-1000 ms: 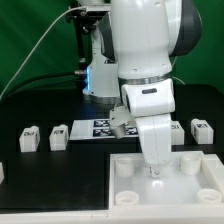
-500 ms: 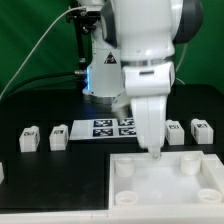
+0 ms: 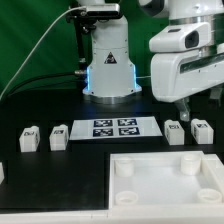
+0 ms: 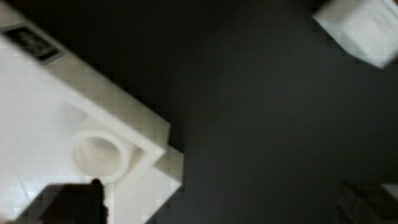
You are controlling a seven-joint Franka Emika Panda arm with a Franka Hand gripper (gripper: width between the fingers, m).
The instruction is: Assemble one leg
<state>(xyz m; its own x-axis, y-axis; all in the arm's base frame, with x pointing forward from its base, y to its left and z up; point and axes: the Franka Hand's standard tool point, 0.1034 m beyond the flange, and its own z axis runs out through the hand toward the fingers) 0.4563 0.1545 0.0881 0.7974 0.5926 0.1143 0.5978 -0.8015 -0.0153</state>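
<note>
four legs (image 3: pixel 28 138) (image 3: pixel 58 136) (image 3: pixel 176 132) (image 3: pixel 201 132) loose on the table, gripper (image 3: pixel 196 108) spread above the right pair

far to the exterior view's left of the marker board (image 3: pixel 115 127), a white piece (image 3: pixel 2 172) is cut off by the frame edge, and i cannot tell what it is. two of the legs lie side by side just left of the board, on their sides, tags facing the camera. behind the board rises the arm's base (image 3: pixel 108 65), lit blue low down. in front of the board the white square top (image 3: pixel 160 190) lies flat on the black table (image 3: pixel 50 195), with round sockets at its corners. the legs all lie apart from it. just right of the board lie the other two legs, close together but not touching.

the gripper hangs in the air above this right pair, well clear of them, with nothing in its grasp. in the wrist view its two dark fingertips (image 4: pixel 71 200) show at opposite sides with bare table between them, so the fingers are apart. that view also shows a corner of the top with one socket (image 4: pixel 98 155). one blurred leg (image 4: pixel 365 30) sits on the table well away from that corner, touching neither top nor fingers.
</note>
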